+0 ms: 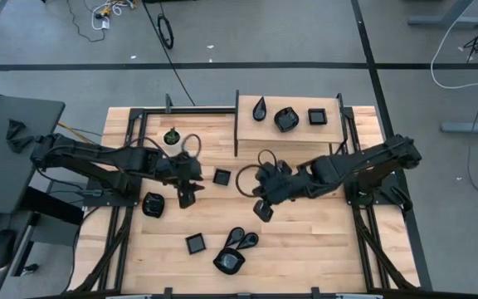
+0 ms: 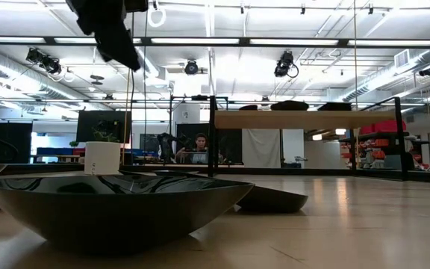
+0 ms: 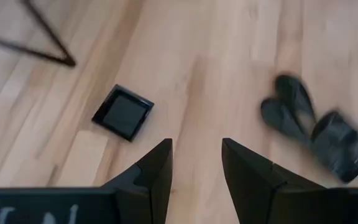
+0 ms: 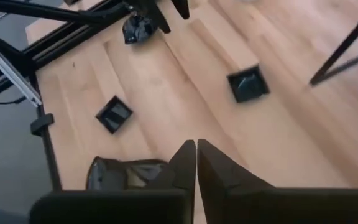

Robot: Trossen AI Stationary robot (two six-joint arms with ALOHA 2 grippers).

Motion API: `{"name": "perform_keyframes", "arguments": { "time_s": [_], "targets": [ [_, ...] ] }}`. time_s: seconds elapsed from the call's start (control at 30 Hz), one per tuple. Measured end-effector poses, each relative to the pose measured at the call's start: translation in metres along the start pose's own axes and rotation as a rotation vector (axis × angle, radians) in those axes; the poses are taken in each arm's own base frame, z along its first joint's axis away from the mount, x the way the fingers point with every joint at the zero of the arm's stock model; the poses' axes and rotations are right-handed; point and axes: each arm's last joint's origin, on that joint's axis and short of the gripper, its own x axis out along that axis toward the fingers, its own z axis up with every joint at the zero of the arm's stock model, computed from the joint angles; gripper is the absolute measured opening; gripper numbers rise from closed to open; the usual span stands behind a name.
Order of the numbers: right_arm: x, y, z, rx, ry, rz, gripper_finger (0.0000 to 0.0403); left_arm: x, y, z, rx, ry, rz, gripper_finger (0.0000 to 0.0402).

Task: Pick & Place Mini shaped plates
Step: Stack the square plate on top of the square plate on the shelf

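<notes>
Glossy black mini plates lie flat on the wooden table: a square one [image 1: 221,176], a rounded one [image 1: 153,204], another square one [image 1: 195,243], two teardrops [image 1: 241,239] and a rounded one [image 1: 230,262]. Three more sit on a raised shelf: teardrop [image 1: 260,108], rounded [image 1: 285,119], square [image 1: 317,116]. My left gripper [image 1: 187,196] [image 3: 196,146] is open above bare wood, between a square plate [image 3: 123,113] and the teardrops [image 3: 291,109]. My right gripper [image 1: 262,209] [image 4: 196,146] is shut and empty over mid-table, with a rounded plate [image 4: 126,174] partly hidden behind it.
A small white pot with a green plant [image 1: 171,137] [image 2: 101,158] stands near the table's far left. The raised wooden shelf [image 1: 289,133] on dark legs sits at the far right. A black frame [image 1: 131,116] edges the table. People sit in the room behind [image 2: 198,142].
</notes>
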Motion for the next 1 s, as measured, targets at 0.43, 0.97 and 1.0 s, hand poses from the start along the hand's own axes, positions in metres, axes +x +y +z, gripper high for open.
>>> {"name": "perform_keyframes", "arguments": {
  "time_s": [0.43, 0.97, 1.0],
  "targets": [
    [-0.012, 0.020, -0.027, 0.149, 0.020, -0.010, 0.0019, 0.093, 0.042, -0.019, -0.379, 0.126, 0.065, 0.0158],
    [-0.014, 0.017, -0.031, 0.116, 0.008, -0.077, 0.0015, 0.144, 0.072, -0.031, -0.523, 0.187, 0.222, 0.0116],
    [-0.014, 0.017, -0.032, 0.113, 0.011, -0.082, 0.0015, 0.146, 0.072, -0.030, -0.512, 0.170, 0.213, 0.0112]
  ]
}}
